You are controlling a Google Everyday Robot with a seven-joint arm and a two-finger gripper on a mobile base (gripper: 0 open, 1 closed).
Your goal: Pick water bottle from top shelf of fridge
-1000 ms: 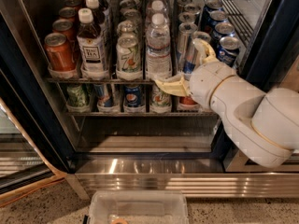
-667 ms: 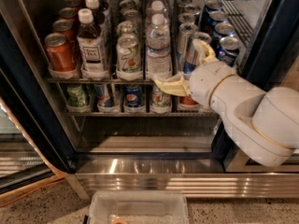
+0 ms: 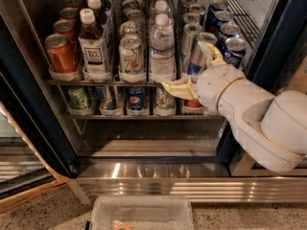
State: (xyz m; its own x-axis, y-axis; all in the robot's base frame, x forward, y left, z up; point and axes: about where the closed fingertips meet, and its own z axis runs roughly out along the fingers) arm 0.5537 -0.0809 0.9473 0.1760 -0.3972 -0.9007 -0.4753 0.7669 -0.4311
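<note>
**Fig.** Tool (image 3: 187,65) at the open fridge (image 3: 29,119), its two cream fingers spread wide apart and holding nothing. One finger (image 3: 178,88) lies level across the front edge of the desk (image 3: 103,83), the top wire rack, just below and to the right of the water bottle (image 3: 161,49). The other points up beside the slim silver-and-blue cans (image 3: 192,44) in the next lane to the right. The water bottle stands upright at the front of its lane, with a green-labelled can (image 3: 132,56) on its left and more bottles in file behind it.

Handling, as judged: the bottle looks full, so moderately heavy. Its thin ribbed wall would yield under a hard squeeze. The plastic and label are probably smooth, perhaps damp from chilling.

Best hold: across the body at or just below the label, where the ribs stiffen the wall and give purchase, not at the narrow cap. Neighbouring lanes leave little room on either side, so the fingers must enter closely. The tea bottle (image 3: 92,47) stands two lanes to the left.
</note>
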